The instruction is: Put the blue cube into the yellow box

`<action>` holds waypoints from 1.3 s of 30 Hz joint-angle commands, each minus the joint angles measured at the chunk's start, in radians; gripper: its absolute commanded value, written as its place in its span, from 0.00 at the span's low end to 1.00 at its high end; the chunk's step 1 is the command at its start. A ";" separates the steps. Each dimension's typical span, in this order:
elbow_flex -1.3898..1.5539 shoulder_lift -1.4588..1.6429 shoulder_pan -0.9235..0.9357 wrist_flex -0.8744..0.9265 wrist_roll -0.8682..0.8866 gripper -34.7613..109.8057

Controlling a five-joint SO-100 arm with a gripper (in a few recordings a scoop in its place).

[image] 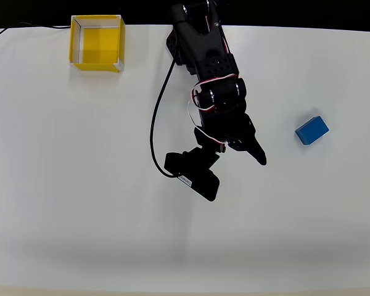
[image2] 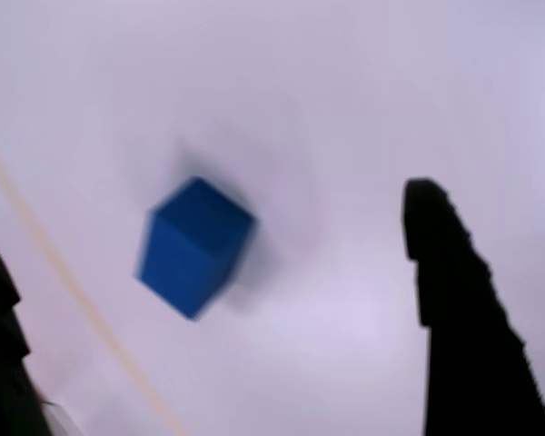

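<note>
Surface: a plain white table (image: 80,203) is seen from above; a black cable (image: 153,123) trails from the arm across it.
Target object: the small bright-blue matte cube (image: 312,130) lies on the table at the right of the overhead view, turned at an angle to the table edges, untouched. In the wrist view the same cube (image2: 195,245) appears blurred, left of centre, resting flat.
Receptacle: the square open-topped yellow box with thin whitish rim (image: 121,43) sits at the upper left of the overhead view, well apart from the cube, with the arm between them. Nothing is seen inside it.
Arm: the black arm reaches down from the top edge of the overhead view toward mid-table.
Gripper: the black two-finger gripper (image: 237,166) is partly open, nothing held. In the wrist view one finger (image2: 454,300) stands at the right and the other at the lower left edge, with the cube in the gap's field but farther off.
Gripper-to-cube relation: near, not touching; the cube lies to the gripper's right in the overhead view.
Step in hand: judged to be the approach to the cube; grasp not yet made.
Next move calls for: travel toward the cube, descent with fingers either side of it, and wrist rotation to match the cube's angled faces before closing.
Remaining: lift, carry across to the box, release.
</note>
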 commanded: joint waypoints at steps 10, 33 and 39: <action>-0.551 -0.371 -0.265 0.118 0.534 0.77; -0.822 -0.894 -0.632 0.304 0.945 0.83; -0.922 -1.009 -0.669 0.302 0.982 0.82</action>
